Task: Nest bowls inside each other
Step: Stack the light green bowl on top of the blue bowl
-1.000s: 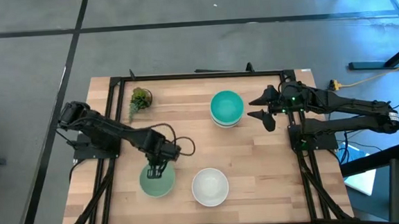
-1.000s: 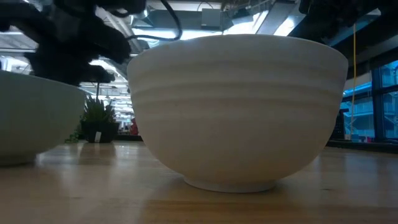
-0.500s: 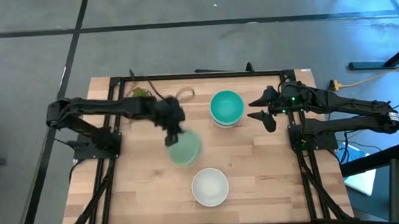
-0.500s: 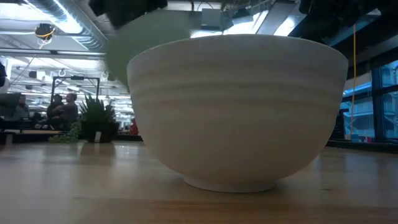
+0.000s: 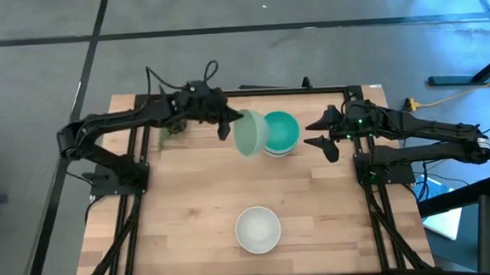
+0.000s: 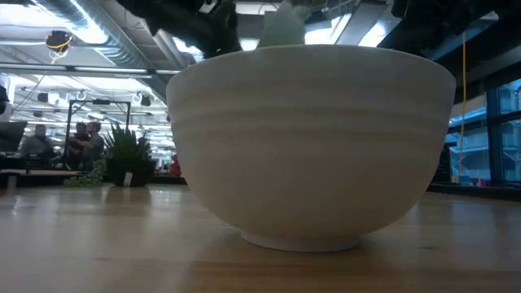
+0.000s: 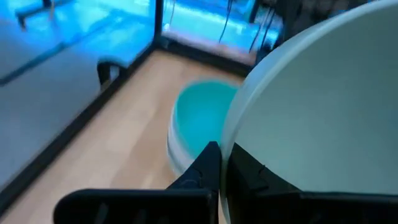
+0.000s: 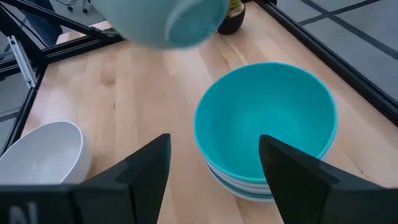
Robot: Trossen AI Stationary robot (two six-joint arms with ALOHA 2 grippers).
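My left gripper (image 5: 227,126) is shut on a pale mint bowl (image 5: 249,133), carried in the air just left of a stack by the far edge. That stack has a teal bowl (image 5: 279,131) on top of white bowls (image 8: 249,183). A single white bowl (image 5: 258,229) stands on its base near the near edge and fills the low view (image 6: 313,142); the mint bowl (image 6: 283,28) peeks above it. My right gripper (image 5: 326,141) waits open right of the stack. No dark green bowl shows. My left gripper pinches the mint bowl's rim (image 7: 233,134), one finger (image 7: 205,171) outside the wall and one (image 7: 252,183) inside. It comes from the table's left. The bowl is lifted clear and tipped on its side, its foot (image 8: 186,25) turned toward the right arm.
A small potted plant (image 5: 169,125) stands at the far left corner, behind the left arm. A black frame rail (image 5: 242,92) runs along the table's edges. Bare wood lies between the stack and the single white bowl. People stand in the room beyond (image 6: 77,142).
My left gripper has lifted the mint bowl off the table's near left part and swung it up, toward the far edge and rightward to the teal stack. The bowl went from upright on the table to tipped on its side in the air.
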